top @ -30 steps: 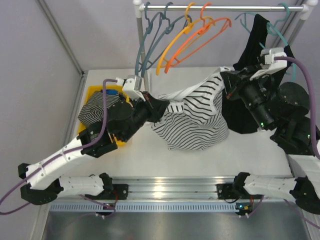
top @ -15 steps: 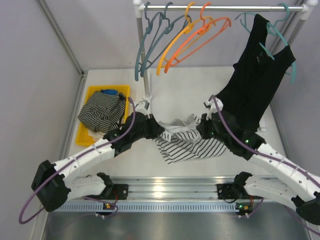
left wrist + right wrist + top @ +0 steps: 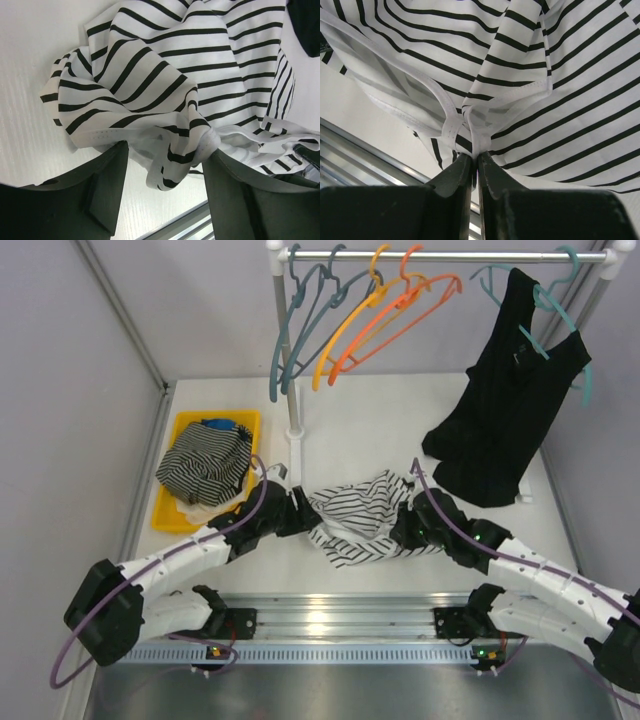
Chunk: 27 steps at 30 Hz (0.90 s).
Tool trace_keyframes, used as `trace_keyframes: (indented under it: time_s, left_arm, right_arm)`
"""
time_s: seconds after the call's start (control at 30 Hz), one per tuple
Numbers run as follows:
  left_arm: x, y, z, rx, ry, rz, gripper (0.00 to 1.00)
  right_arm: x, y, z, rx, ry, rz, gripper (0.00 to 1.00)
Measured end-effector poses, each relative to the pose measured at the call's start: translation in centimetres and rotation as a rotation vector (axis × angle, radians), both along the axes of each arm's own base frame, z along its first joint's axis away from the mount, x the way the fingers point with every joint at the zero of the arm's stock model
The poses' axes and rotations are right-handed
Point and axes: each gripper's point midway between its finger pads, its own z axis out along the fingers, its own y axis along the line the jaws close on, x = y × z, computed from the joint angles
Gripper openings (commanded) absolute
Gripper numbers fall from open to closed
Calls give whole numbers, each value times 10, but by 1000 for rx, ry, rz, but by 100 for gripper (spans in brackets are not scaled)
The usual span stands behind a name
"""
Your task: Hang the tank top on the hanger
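The striped tank top (image 3: 362, 512) lies crumpled on the white table between my two grippers. My left gripper (image 3: 300, 517) sits at its left edge with jaws open. In the left wrist view (image 3: 167, 160) a bunched fold of the striped fabric hangs loose between the fingers (image 3: 107, 182). My right gripper (image 3: 406, 529) is at the garment's right edge. The right wrist view shows that gripper (image 3: 475, 162) shut on a bunched white strap of the tank top (image 3: 520, 65). The red-orange hanger (image 3: 400, 315) hangs bare on the rail at the back.
A yellow bin (image 3: 180, 510) at the left holds a darker striped garment (image 3: 203, 465). A black top (image 3: 505, 410) hangs on a teal hanger at the right. A yellow hanger (image 3: 345, 330) and teal hangers (image 3: 295, 320) share the rail. The rack post (image 3: 293, 420) stands behind the tank top.
Both arms came down from holding the tank top spread in the air, and it now lies bunched on the table. The left gripper opened and let go of the fabric.
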Motion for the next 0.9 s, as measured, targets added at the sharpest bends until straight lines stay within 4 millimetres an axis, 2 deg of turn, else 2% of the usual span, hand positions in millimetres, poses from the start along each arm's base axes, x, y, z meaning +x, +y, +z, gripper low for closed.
trace_keyframes:
  time_s: [0.07,0.1,0.2,0.3,0.57,0.67,0.7,0.77,0.83,0.9]
  left_arm:
    - [3,1,4,16,-10,-3,67]
    - [4,1,8,25,-16,-5,67]
    - [11,2,20,48,-42,-8,68]
    - [13,3,30,66,-59,-17,69]
    - [-2,14,52,80,-84,-51,69]
    - [-6,17,60,72,-96,-60,69]
    - [-7,17,62,69,-98,-65,69]
    - [-9,16,66,61,-102,-74,69]
    - [-10,15,68,56,-105,-80,69]
    - [-10,14,70,53,-103,-85,68]
  right_arm:
    - [0,1,1,3,-1,1,15]
    - [0,1,2,4,-1,2,21]
    - [1,1,9,11,-9,2,33]
    - [3,3,25,30,-31,1,44]
    - [10,-3,74,52,-101,-37,60]
    - [21,-9,110,42,-161,-79,64]
    - [27,-9,130,47,-194,-98,65]
    - [43,-8,173,66,-274,-132,68]
    - [64,-7,230,93,-370,-176,73]
    - [86,-6,280,115,-452,-220,73]
